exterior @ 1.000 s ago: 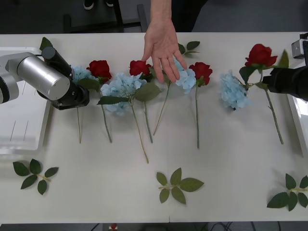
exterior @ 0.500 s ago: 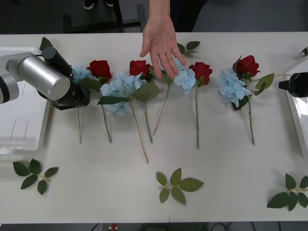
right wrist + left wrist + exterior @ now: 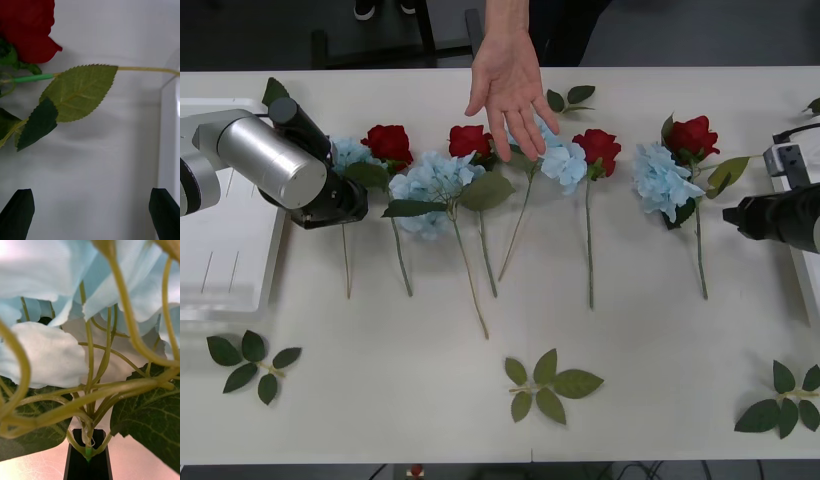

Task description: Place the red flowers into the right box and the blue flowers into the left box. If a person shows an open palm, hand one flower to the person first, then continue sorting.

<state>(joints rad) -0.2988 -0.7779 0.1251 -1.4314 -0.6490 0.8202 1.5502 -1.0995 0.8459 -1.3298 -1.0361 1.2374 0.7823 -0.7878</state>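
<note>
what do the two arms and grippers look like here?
Left arm: silver-grey cylindrical link, black wrist housing; left gripper black. Right arm: black housing with a grey block and thin black cable on top; right gripper has black, rounded fingertips.

Left arm: silver cylindrical link, black end section. Right arm: black housing, small grey module, black cable. Fingers: black, tapered.

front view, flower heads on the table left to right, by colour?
Blue flower at the left gripper → red → blue → red → blue under the person's hand → red → blue → red, then the right gripper.
</note>
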